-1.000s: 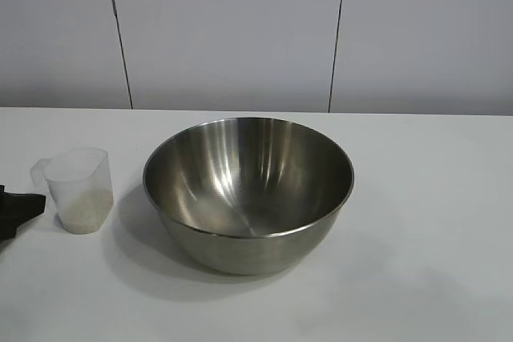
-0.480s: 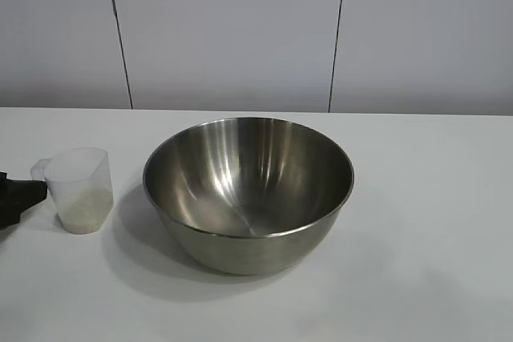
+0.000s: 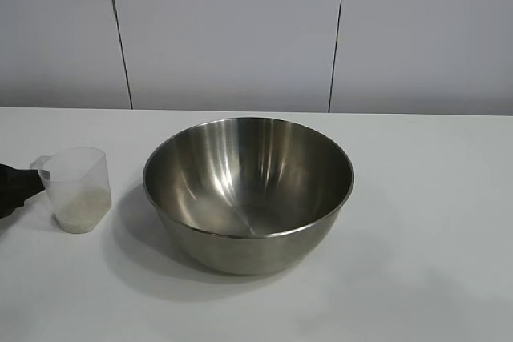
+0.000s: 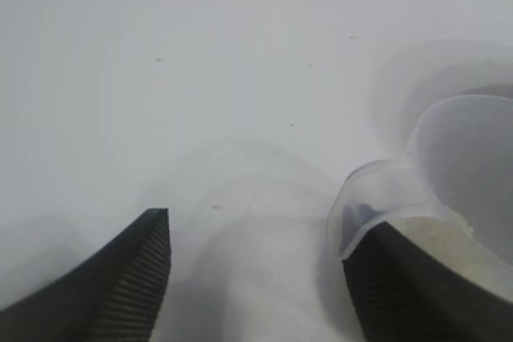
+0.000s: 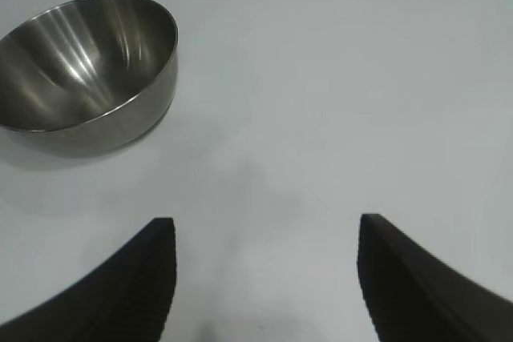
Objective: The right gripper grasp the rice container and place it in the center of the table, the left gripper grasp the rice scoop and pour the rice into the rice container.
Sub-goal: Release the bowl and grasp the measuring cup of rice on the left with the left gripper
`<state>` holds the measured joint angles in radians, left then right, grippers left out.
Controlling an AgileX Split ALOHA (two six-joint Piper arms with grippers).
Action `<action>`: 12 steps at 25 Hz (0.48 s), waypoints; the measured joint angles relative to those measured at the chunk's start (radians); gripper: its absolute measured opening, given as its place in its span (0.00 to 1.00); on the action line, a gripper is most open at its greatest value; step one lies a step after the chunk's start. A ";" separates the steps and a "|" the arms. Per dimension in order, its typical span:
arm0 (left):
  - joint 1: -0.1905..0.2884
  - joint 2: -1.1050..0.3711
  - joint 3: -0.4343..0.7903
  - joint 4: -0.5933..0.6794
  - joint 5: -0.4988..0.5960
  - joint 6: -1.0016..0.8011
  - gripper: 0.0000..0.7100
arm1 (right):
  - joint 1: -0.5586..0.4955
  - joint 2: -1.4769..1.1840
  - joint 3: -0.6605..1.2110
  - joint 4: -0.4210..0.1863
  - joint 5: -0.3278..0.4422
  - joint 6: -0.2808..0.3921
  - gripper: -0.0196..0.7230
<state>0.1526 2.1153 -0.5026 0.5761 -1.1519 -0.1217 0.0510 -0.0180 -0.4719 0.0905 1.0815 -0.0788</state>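
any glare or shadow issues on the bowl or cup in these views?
Exterior view: bowl shows bright streaks inside and casts a soft shadow toward the cup. Left wrist view: cup is hazy, its edges faint against the table. Right wrist view: streaky glare in the bowl.

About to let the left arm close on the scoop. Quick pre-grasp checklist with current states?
1. Rice container near the table middle, upright: ok.
2. Rice scoop upright beside it, apart from it: ok.
3. Rice inside the scoop: ok.
4. Left gripper jaws open: ok.
5. Scoop handle between the jaws: not ok; one jaw is at the handle, the gap sits beside it.
6. Right gripper open, away from the container: ok.
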 joint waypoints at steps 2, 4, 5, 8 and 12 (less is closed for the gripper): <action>0.000 0.000 0.000 0.021 0.000 -0.001 0.56 | 0.000 0.000 0.000 0.000 0.000 0.000 0.63; 0.000 0.000 0.000 0.048 0.000 -0.002 0.41 | 0.000 0.000 0.000 0.000 0.000 0.000 0.63; 0.000 0.000 0.000 0.057 0.000 -0.002 0.32 | 0.000 0.000 0.000 0.000 0.000 0.000 0.63; 0.000 -0.007 0.000 0.068 0.000 -0.002 0.08 | 0.000 0.000 0.000 0.000 0.000 0.000 0.63; 0.000 -0.049 0.000 0.074 0.002 -0.001 0.02 | 0.000 0.000 0.000 0.000 0.000 0.000 0.63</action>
<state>0.1526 2.0663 -0.5026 0.6503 -1.1500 -0.1231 0.0510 -0.0180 -0.4719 0.0905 1.0815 -0.0788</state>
